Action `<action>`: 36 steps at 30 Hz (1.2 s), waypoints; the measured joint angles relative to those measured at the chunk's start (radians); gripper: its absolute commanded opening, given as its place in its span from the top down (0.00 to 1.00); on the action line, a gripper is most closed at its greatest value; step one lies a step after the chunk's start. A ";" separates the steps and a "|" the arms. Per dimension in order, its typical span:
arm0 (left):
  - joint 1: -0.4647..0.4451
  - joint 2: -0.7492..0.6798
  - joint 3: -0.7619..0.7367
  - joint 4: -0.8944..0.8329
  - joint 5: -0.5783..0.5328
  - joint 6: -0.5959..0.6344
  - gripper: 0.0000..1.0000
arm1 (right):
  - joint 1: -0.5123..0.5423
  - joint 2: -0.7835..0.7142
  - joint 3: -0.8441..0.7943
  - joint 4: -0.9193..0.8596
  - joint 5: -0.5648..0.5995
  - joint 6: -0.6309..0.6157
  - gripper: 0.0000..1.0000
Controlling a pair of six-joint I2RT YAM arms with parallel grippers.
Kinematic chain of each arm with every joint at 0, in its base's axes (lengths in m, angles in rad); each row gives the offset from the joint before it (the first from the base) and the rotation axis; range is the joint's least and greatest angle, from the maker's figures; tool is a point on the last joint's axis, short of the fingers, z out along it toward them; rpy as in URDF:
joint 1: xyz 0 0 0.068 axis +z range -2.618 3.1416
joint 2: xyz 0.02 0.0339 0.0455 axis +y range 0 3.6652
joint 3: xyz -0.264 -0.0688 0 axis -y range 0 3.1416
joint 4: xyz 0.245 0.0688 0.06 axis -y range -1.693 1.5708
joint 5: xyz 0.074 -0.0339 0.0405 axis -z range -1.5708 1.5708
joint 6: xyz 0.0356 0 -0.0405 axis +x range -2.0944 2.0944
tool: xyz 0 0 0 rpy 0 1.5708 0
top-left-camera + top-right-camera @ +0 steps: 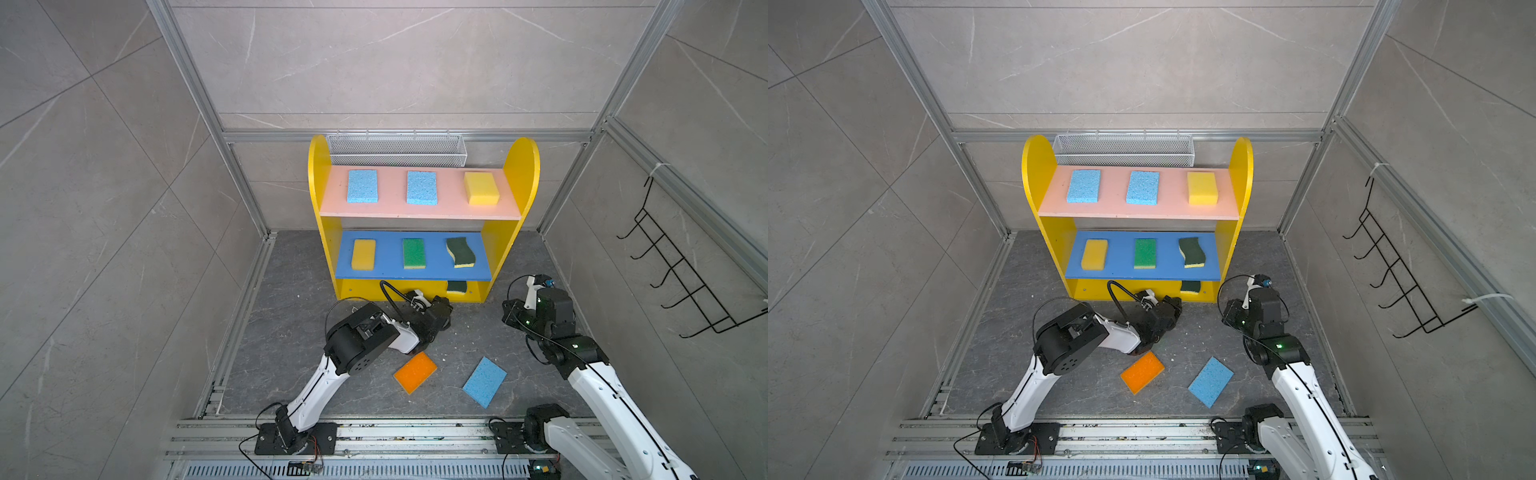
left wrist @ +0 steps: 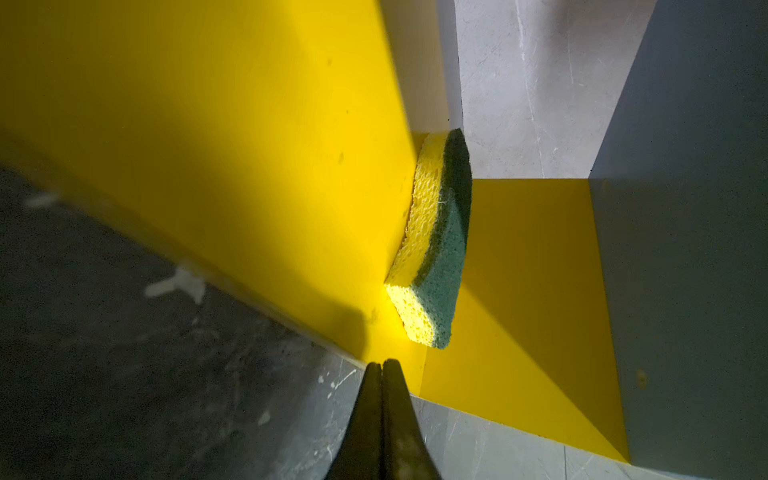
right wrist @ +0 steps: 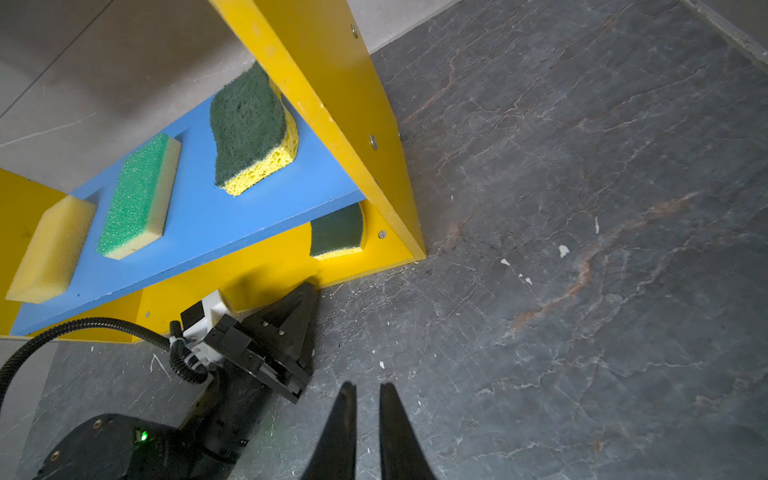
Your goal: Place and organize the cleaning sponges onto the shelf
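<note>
I'm pointing my left gripper [image 2: 381,363], fingers pressed together and empty, at the dark-green wavy-edged sponge with yellow underside [image 2: 438,249] lying in the bottom tier of the yellow-sided three-tier board shelf [image 1: 520,170]. My right gripper [image 3: 368,385] is hovering over the grey stone floor [image 3: 582,166], fingers slightly apart, gripping nothing.

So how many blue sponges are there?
3. One blue sponge lies at the left end of the pink top board, another in its middle. The third lies on the floor, right of the orange sponge. The bottom shelf is partly hidden.

Seven sponges [image 1: 422,188] on shelf [image 1: 521,166], two before.
</note>
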 measured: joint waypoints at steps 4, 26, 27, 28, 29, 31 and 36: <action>-0.014 -0.065 -0.031 -0.035 -0.009 0.061 0.90 | 0.000 -0.014 0.002 -0.020 0.000 -0.014 0.80; -0.132 -0.697 -0.266 -0.600 -0.047 0.542 0.44 | 0.092 -0.042 0.098 -0.190 0.037 -0.008 0.65; -0.134 -0.727 -0.262 -0.660 -0.043 0.566 0.44 | 0.100 -0.035 0.099 -0.196 0.040 -0.003 0.65; -0.134 -0.759 -0.261 -0.722 -0.038 0.597 0.44 | 0.110 -0.029 0.099 -0.202 0.043 0.004 0.65; -0.134 -0.790 -0.261 -0.791 -0.032 0.627 0.44 | 0.121 -0.022 0.100 -0.209 0.045 0.012 0.65; -0.134 -0.837 -0.272 -0.888 -0.023 0.666 0.43 | 0.140 -0.012 0.100 -0.219 0.050 0.026 0.63; -0.135 -0.980 -0.396 -1.062 0.017 0.738 0.30 | 0.187 0.002 0.100 -0.246 0.062 0.069 0.59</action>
